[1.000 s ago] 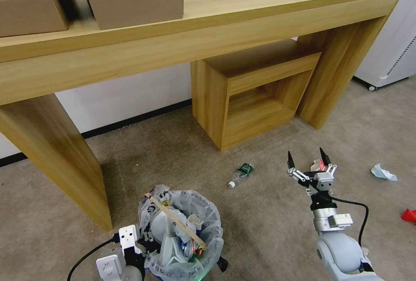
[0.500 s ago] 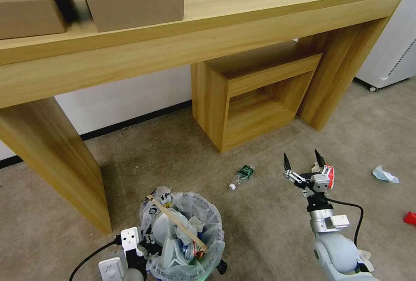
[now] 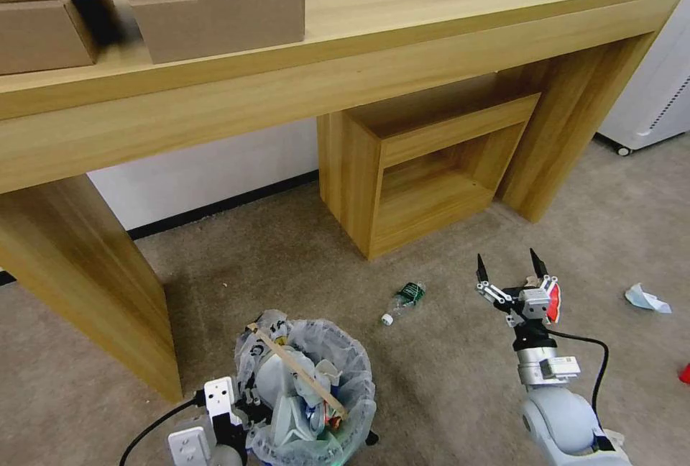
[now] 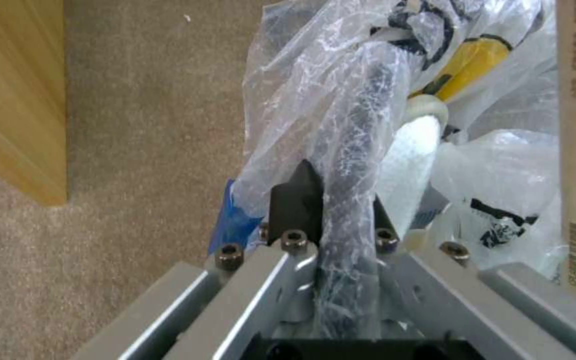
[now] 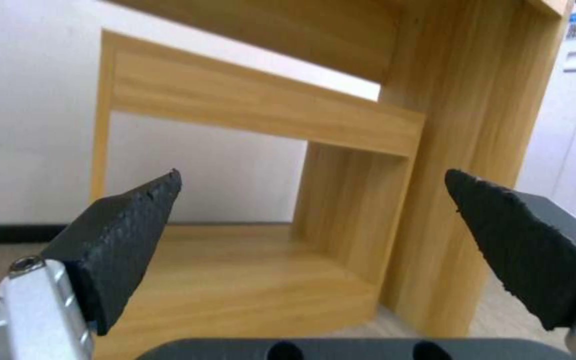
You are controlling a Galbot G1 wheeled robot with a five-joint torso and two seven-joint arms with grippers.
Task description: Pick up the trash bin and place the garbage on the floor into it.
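Nearest, the left gripper (image 4: 338, 210) is clamped on the bag-wrapped rim of the trash bin (image 3: 305, 387), one finger outside and one inside, carrying it low at the robot's left side. The bin is already well filled: crumpled wrappers, a white slipper and a thin wooden stick (image 3: 298, 370) lying across its mouth.

Over to the right, the right gripper (image 3: 512, 268) hovers above the carpet floor (image 3: 445, 372) with its jaws spread wide and nothing between them, tips aimed out toward the low wooden shelf unit (image 3: 424, 164) under the long table (image 3: 402, 27). A red packet (image 3: 553, 303) lies on the carpet right beside its right finger. The small green-labelled bottle (image 3: 404, 299) sits off to the gripper's left and a white-and-blue wrapper (image 3: 645, 298) well off to its right.

I'd say the collecting step is partway through. The closest pick looks to be the red packet: the open gripper would have to tip down and settle its fingers either side of it before closing.
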